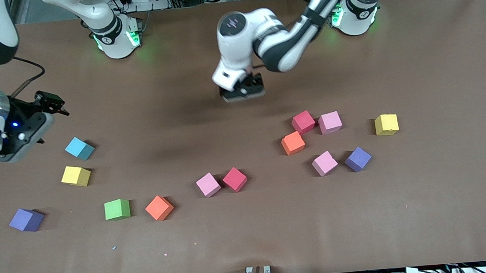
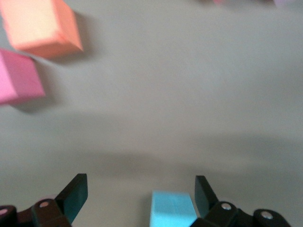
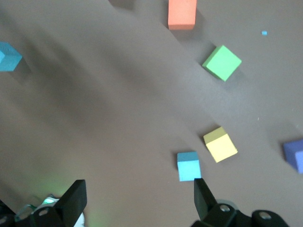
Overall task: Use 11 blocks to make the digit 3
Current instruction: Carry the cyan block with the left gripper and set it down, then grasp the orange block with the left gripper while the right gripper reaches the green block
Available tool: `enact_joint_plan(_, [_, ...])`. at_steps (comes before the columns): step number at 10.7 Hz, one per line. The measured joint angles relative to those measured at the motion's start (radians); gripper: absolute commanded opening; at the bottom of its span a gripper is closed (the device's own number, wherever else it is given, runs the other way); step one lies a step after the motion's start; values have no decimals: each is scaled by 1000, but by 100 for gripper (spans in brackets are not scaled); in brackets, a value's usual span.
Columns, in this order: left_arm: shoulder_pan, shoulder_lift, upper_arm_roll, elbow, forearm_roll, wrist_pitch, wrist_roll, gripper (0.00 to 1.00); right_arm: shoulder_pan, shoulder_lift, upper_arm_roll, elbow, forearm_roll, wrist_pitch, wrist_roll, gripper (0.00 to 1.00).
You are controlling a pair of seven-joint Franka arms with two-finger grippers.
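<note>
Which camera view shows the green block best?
The front view: the green block shows whole, between a purple and an orange block near the front camera. The right wrist view also shows it whole, but tilted. The left wrist view does not show it.
</note>
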Motion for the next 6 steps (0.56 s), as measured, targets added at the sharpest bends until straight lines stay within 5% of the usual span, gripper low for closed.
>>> enact_joint_plan(6, [294,54,9,56,0,0,205,100,2,52,-5,-3,-13,152,-491,100])
